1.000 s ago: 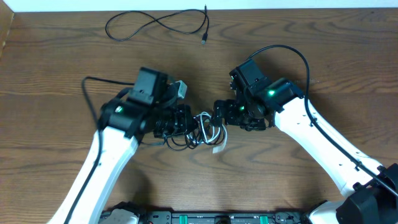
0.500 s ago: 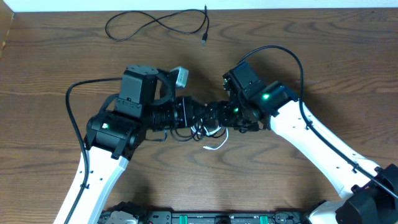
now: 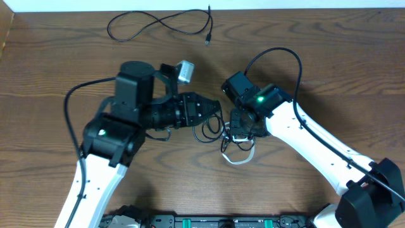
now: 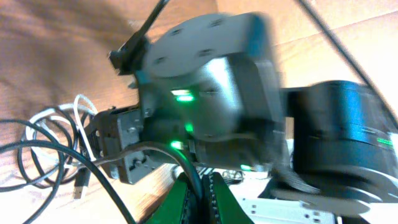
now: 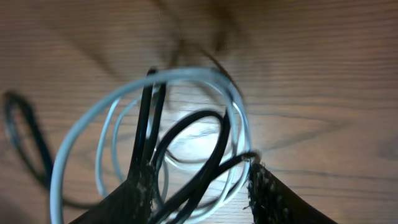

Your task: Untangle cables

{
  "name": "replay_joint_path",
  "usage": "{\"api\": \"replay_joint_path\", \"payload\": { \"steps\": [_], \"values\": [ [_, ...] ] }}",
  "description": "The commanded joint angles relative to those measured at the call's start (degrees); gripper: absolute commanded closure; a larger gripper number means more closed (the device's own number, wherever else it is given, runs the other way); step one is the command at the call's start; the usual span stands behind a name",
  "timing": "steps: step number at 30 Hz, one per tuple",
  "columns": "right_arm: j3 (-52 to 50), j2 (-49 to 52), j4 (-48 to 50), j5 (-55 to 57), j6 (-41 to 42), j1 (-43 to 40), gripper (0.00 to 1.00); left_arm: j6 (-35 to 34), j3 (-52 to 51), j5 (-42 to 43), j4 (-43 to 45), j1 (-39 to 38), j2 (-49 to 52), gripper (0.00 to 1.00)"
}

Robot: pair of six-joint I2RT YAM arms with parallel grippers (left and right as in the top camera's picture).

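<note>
R fingers (image 5: 134, 200): apart, straddling the knot. White cable (image 5: 186, 76) loops and a black loop (image 5: 214, 127) both sit betw the pads, nothing pinched yet. L fingers (image 4: 214, 199): together, clamped on a black cable (image 4: 186, 169) that runs out to the knot, as best the L wrist cam shows (view's blurry).

Knot (image 3: 214, 132) sits mid-desk betw the two arms, L tips well above the R tips. White cable's tail curls out below the R fingers, toward the robot base. A lone black cable (image 3: 158, 24) lies at the far edge of the desk (image 3: 342, 69), well apart and already free, so ignore it.

Step in hand, imo: R picks a strand while L anchors. To do it well:
- R has too much in the gap. Closing here prob grabs white + black together, and pulling then tightens the knot. Shift/rotate so only white sits betw the pads.
- Grab white near where it exits the bundle, not at the loop top, else it slips.
- L holds firm. R pulls away from L, slow, along the desk.
- If the black loop rides along w/ white: stop, release, re-pick.
- Arms are v close, and R arm's thick cable (image 3: 299, 63) overhangs. Keep clear.
</note>
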Motion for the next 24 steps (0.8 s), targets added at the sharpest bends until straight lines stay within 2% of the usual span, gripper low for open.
{"api": "replay_joint_path", "payload": {
  "steps": [1,5,8,13,16,20,22,23,24],
  "values": [
    [-0.33,0.63,-1.09,4.39,1.01,-1.01,0.55,-0.26,4.39,1.88,0.7,3.02,-3.48,0.93],
    [-0.37,0.68,-1.6,5.01,1.01,-1.64,0.72,-2.19,6.16,1.9,0.68,7.52,-6.1,0.93],
    [-0.39,0.68,-2.32,6.8,1.03,-2.25,0.96,-2.21,6.99,1.92,0.66,11.04,-8.15,0.93],
    [-0.39,0.68,-2.54,5.75,1.62,-4.37,0.98,-2.16,6.99,1.88,-1.46,13.73,-10.56,0.92],
    [-0.39,0.68,0.44,-1.99,-0.66,-4.96,0.83,-2.12,6.97,1.88,-3.3,13.66,-10.16,0.92],
    [-0.37,0.68,9.09,-20.65,-11.82,-5.05,0.61,-1.9,6.97,2.03,-4.66,13.66,-8.41,0.92],
    [-0.37,0.68,13.09,-28.98,-13.88,-5.09,0.44,-1.2,6.97,3.67,-4.92,13.55,-7.37,0.93],
    [-0.37,0.68,14.8,-31.8,-13.86,-5.09,0.31,-0.98,6.97,4.63,-4.98,13.25,-6.82,0.93],
    [-0.37,0.68,15.69,-33.03,-13.84,-5.07,0.22,-0.87,6.97,5.07,-5.05,13.0,-6.49,0.93]
  ]
}}
